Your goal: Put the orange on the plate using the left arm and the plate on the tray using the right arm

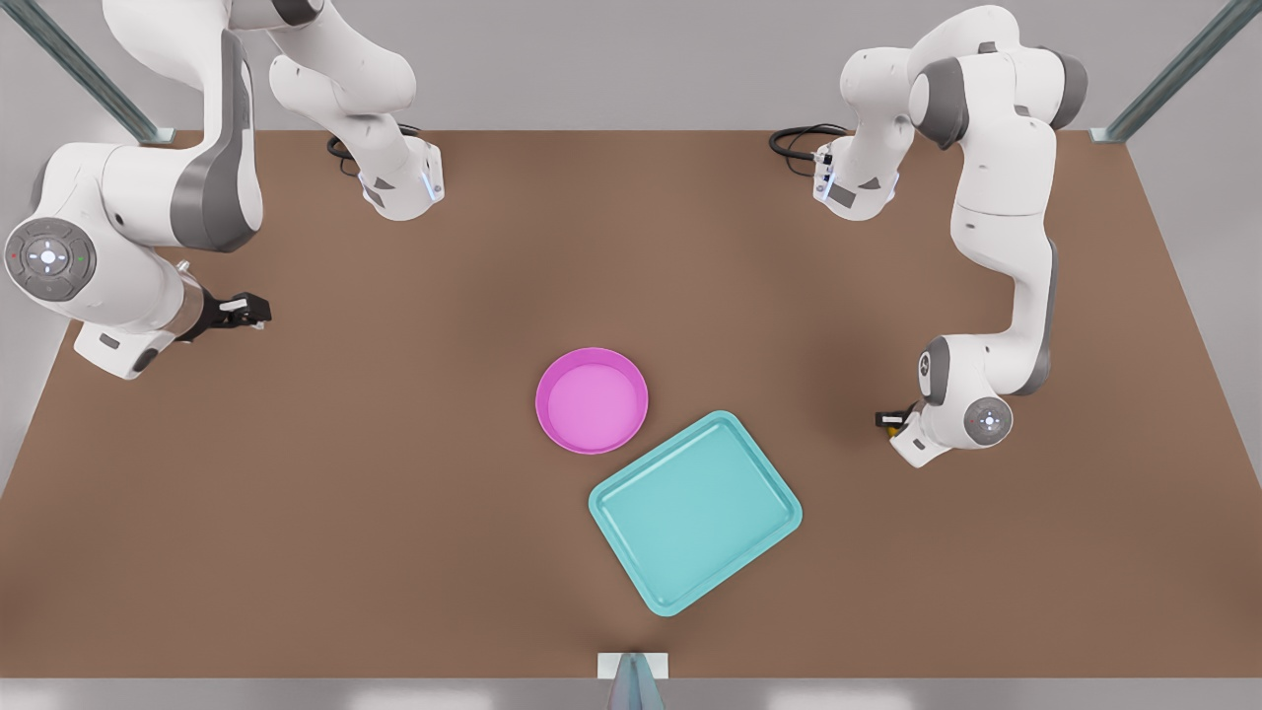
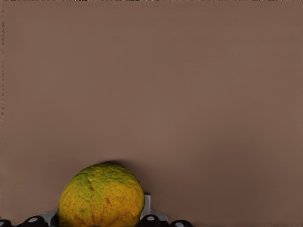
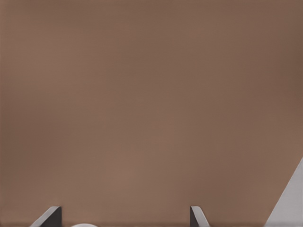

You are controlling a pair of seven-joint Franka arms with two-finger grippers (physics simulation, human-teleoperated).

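Note:
The orange, yellow with green patches, sits between the fingers of my left gripper, just above the brown table. That left gripper is low at the front view's right, shut on the orange, of which a yellow sliver shows. The pink plate lies bare at the table's middle. The teal tray lies just beside it, nearer the front edge. My right gripper hangs at the front view's left, far from the plate. In the right wrist view this gripper is open over bare table.
Both arm bases stand at the back edge with black cables beside them. A small white mount sits at the front edge. Open brown table spreads around plate and tray.

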